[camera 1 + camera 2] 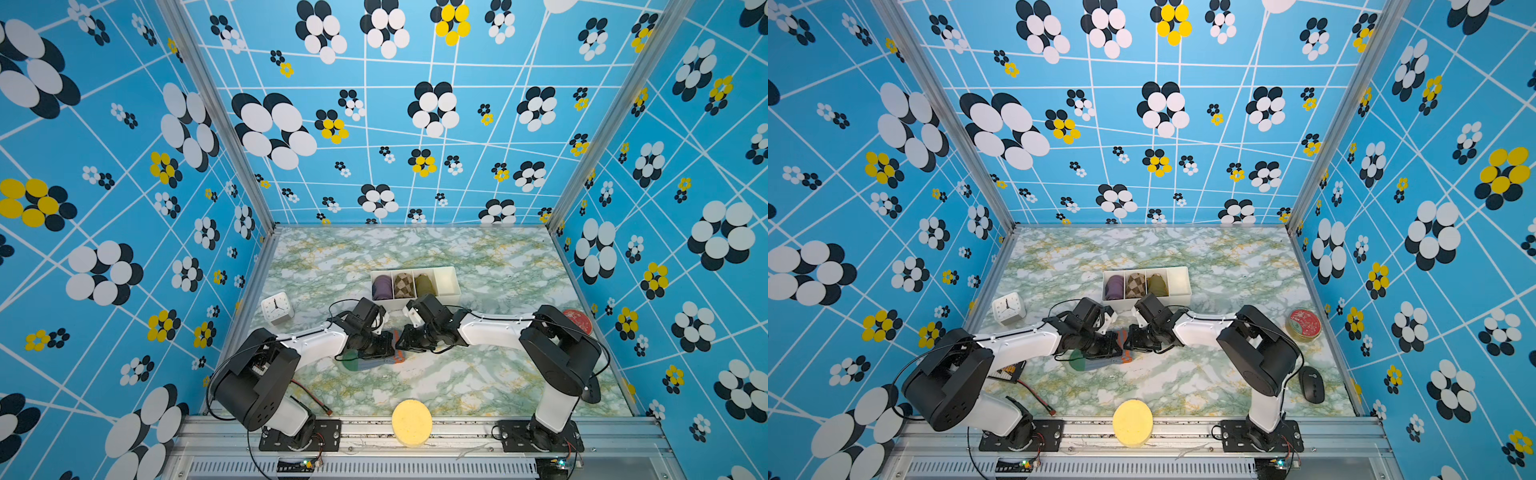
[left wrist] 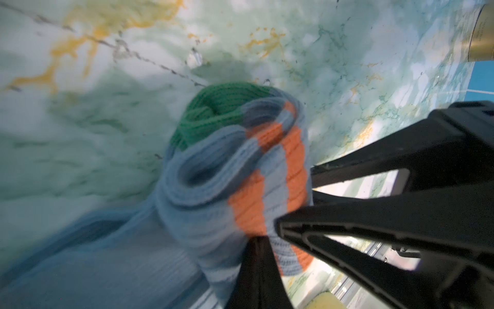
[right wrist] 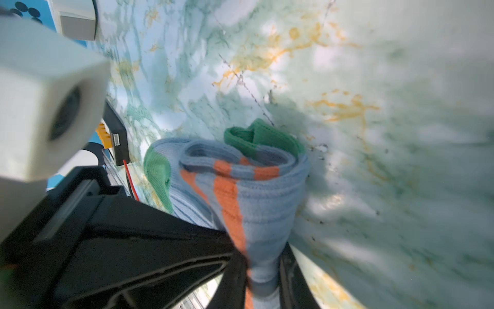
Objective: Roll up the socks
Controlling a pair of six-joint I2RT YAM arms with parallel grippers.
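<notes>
Right end effector pinches socks lying crosswise, green end leftward.

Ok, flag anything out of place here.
The yellow sponge straddles the table at its front edge, lying mostly on the metal rail. A loose red-tipped cable lies by the left arm's base. Nothing else stands out.
</notes>
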